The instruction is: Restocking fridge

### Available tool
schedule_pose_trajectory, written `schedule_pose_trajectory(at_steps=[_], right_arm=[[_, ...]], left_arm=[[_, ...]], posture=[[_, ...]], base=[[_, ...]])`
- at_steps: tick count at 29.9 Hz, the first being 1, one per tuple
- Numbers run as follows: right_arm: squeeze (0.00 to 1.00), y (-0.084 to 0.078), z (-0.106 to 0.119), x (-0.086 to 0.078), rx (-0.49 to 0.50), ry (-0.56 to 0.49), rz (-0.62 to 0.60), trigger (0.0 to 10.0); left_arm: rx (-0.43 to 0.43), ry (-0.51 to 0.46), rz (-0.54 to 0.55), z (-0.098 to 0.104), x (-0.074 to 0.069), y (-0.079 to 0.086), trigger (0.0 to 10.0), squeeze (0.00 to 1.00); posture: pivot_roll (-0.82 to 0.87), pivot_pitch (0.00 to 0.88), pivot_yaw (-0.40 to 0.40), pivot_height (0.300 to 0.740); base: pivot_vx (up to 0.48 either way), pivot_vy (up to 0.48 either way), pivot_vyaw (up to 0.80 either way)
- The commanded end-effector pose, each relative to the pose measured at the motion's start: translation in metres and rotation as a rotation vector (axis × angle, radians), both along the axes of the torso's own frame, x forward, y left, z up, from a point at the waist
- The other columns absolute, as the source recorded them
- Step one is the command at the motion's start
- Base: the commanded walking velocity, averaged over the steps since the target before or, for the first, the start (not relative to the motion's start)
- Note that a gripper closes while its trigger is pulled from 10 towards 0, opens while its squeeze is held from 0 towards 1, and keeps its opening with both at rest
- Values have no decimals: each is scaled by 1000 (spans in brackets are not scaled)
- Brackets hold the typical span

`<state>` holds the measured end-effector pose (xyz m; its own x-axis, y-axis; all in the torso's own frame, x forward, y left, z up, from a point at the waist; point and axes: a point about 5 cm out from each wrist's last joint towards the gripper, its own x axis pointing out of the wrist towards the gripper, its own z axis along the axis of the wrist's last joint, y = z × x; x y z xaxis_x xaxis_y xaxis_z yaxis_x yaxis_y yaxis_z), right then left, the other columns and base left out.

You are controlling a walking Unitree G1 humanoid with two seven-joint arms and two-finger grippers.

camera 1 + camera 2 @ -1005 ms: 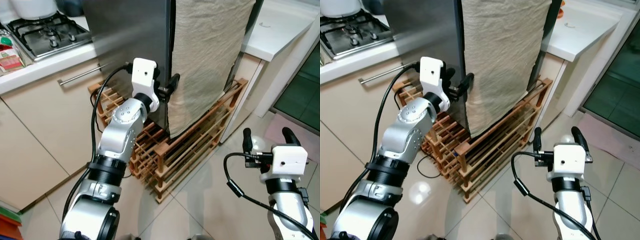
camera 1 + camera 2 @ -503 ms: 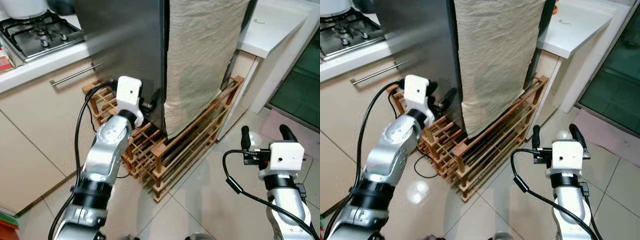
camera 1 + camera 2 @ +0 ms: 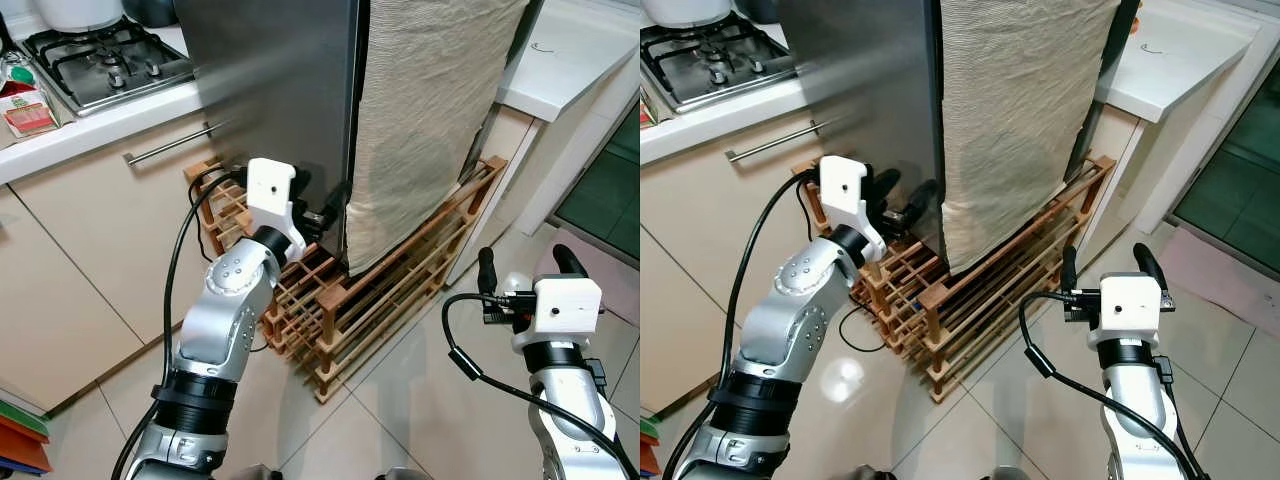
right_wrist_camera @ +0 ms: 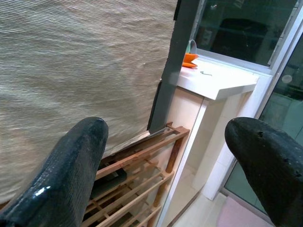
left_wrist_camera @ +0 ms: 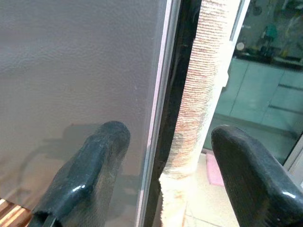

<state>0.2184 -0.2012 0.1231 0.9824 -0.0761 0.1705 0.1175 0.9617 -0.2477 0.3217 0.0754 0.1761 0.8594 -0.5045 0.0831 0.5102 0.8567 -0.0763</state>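
Note:
The grey steel fridge (image 3: 270, 90) stands before me with a beige cloth (image 3: 430, 110) hanging down its front. My left gripper (image 3: 320, 205) is open at the fridge's lower corner. In the left wrist view one finger (image 5: 94, 161) lies against the steel side and the other finger (image 5: 251, 175) sits past the cloth's edge, with the dark door seam (image 5: 182, 94) between them. My right gripper (image 3: 525, 262) is open and holds nothing, low on the right above the tiled floor, pointing toward the cloth (image 4: 80, 56).
A wooden slatted rack (image 3: 400, 290) stands on the floor at the fridge's foot. A gas hob (image 3: 105, 60) and cabinets with a bar handle (image 3: 170, 143) are to the left. A white counter (image 3: 570, 60) juts out on the right, with open tiled floor (image 3: 420, 420) in front.
The camera has shifted. My left gripper has dropped lower along the fridge's corner edge, from beside the cloth to near the rack. The right gripper has kept its pose.

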Motion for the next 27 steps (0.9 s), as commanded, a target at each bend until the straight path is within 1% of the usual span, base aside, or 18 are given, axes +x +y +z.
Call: schedule_pose_trajectory(at_steps=[1, 2, 3, 6, 9, 15, 19, 27], right_arm=[[0, -3, 1, 1, -4, -6, -5, 10000], [0, -3, 1, 1, -4, -6, -5, 10000], [0, -3, 1, 1, -4, -8, -5, 10000], [0, -2, 1, 0, -5, -10, -7, 10000], [0, -2, 1, -1, -6, -9, -8, 10000], [0, -3, 1, -3, -8, -7, -15, 10000], [0, -5, 1, -4, -12, -4, -17, 10000], [0, -3, 1, -3, -8, -4, -11, 10000]], left_arm=[[15, -10, -21, 1, 1, -5, 10000, 0], [16, -9, -22, 1, 2, -5, 10000, 0], [26, -15, -17, 1, 8, -7, 10000, 0], [11, -3, -21, 4, 17, -11, 10000, 0], [-1, 2, -27, 6, 19, -12, 10000, 0], [-44, 7, -66, 12, 26, -23, 10000, 0], [-68, 7, -96, 17, 25, -28, 10000, 0], [-71, 22, -123, 13, 26, -37, 10000, 0]], posture=[[-187, 0, 22, 740], [-188, 0, 23, 740], [-193, 0, 24, 740], [-202, 0, 28, 740], [-209, 0, 29, 740], [-221, 0, 29, 740], [-223, 0, 30, 740], [-221, 2, 28, 740]], base=[[0, 0, 0], [0, 0, 0], [0, 0, 0], [0, 0, 0], [0, 0, 0], [0, 0, 0], [0, 0, 0], [0, 0, 0]])
